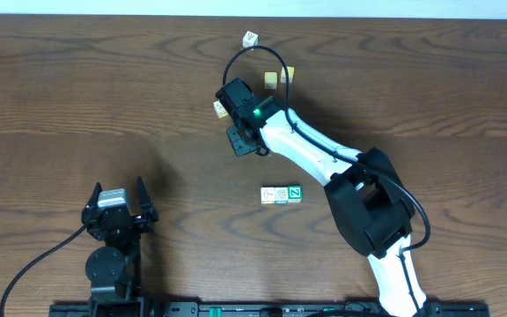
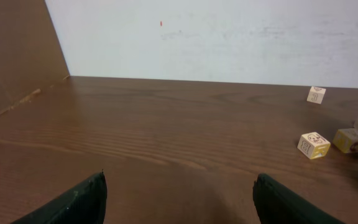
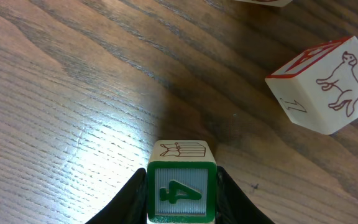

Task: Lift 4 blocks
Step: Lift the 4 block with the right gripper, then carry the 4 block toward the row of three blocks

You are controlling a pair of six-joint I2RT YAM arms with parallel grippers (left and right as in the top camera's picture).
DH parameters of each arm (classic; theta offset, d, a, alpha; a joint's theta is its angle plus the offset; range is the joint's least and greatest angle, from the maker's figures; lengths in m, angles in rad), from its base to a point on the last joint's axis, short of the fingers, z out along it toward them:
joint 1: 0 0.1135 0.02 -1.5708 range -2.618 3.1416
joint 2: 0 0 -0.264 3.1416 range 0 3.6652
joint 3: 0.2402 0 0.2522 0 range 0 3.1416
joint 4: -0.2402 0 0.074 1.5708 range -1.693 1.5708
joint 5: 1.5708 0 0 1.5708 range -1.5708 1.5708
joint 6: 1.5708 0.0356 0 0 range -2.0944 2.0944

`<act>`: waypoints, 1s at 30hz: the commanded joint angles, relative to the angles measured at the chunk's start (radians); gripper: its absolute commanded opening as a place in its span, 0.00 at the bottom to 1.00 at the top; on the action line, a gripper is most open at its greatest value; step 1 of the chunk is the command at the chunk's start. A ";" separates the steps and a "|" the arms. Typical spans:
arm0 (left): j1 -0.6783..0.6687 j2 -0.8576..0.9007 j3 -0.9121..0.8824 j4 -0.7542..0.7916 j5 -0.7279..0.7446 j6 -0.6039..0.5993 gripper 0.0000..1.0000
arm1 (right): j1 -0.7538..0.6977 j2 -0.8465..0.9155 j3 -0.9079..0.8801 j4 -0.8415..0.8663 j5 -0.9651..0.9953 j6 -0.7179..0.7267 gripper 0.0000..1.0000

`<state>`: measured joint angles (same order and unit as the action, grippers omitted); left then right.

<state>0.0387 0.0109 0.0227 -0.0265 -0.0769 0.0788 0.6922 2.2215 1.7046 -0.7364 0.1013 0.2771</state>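
Green block (image 3: 181, 186): clamped in the right gripper (image 3: 180, 198); the front face shows a green "4" on a pale panel in a green frame, the top face a line drawing.
Right gripper state: one finger pressed against each side of the block.
Block height: cannot tell whether its underside is clear of the bench (image 3: 73, 93).
Nearest neighbour: white block with a red animal outline (image 3: 325, 84), up and to the right in the right wrist view, apart from the gripper.
Right arm (image 1: 324, 154): reaches from the near right of the bench toward the far centre; it hides the held block in the overhead view.
Yellow blocks (image 1: 272, 80): two, near each other, just beyond the right gripper.
Row of three blocks (image 1: 282, 195): side by side and touching, on the bench beside the arm's elbow; the green N block (image 1: 295, 194) is at its right end.
Left gripper (image 1: 120, 198): fingers wide apart, holding nothing, at the near left, well apart from every block.
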 commanded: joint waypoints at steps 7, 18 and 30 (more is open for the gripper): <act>0.005 -0.005 -0.019 -0.040 -0.013 -0.005 0.75 | -0.025 -0.208 -0.005 -0.016 0.006 -0.032 0.17; 0.005 -0.005 -0.019 -0.040 -0.013 -0.005 0.76 | -0.132 -0.403 -0.005 -0.257 0.143 -0.031 0.06; 0.005 -0.005 -0.019 -0.040 -0.013 -0.005 0.76 | -0.208 -0.619 -0.038 -0.503 0.212 0.007 0.02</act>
<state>0.0387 0.0109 0.0227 -0.0265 -0.0769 0.0792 0.4911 1.6947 1.6939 -1.2190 0.2642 0.2661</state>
